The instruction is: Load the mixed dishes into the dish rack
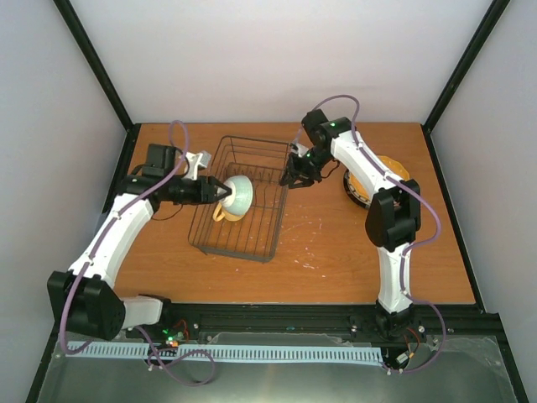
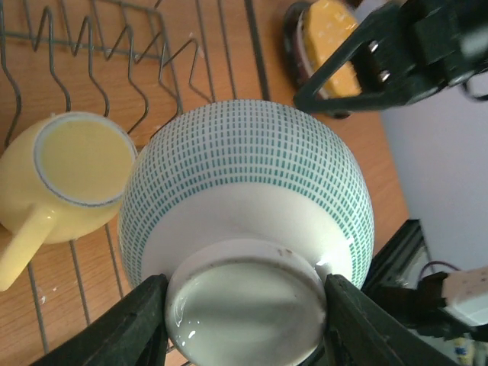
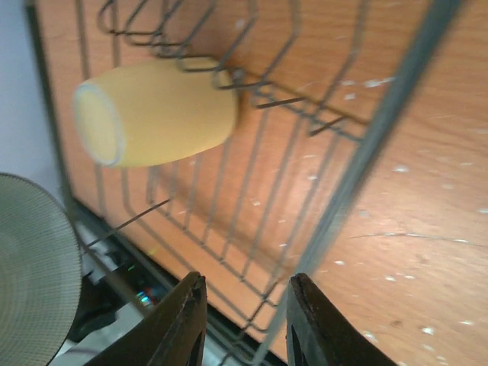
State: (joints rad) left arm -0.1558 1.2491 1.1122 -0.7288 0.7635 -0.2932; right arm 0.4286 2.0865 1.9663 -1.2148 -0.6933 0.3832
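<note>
Pale mint-green bowl (image 2: 244, 175), patterned with rows of tiny green dashes, tipped on its side in the air over the dish rack (image 1: 252, 250). Hangs above the left half of the rack, roughly midway along its length. Foot ring turned back toward the left gripper (image 1: 220, 191), open mouth facing right, across the rack's short width.

Gripped at that foot ring, one dark finger on each side of it, jaws spread only as far as the ring forces.

Just beside and below the bowl, a yellow mug (image 3: 156, 113) standing upside down on the rack's floor wires, handle sticking out sideways. Impossible to tell whether bowl and mug touch. Zigzag divider wires showing just past the mug.

Long axis of the rack running away from the arm bases, so the bowl's own axis lies crosswise to it.

Right gripper (image 3: 245, 305) poised at the rack's right rim, toward the far end. Fingers a narrow gap apart and holding nothing, the rim wire passing beneath them.

Stack of plates (image 1: 393, 170), orange on top, sitting on the table right of the rack, partly under the right arm, well apart from the bowl.

Probably calls for lowering the bowl onto free wires to the right of the mug or beyond it. Left arm alone placed to do that.
</note>
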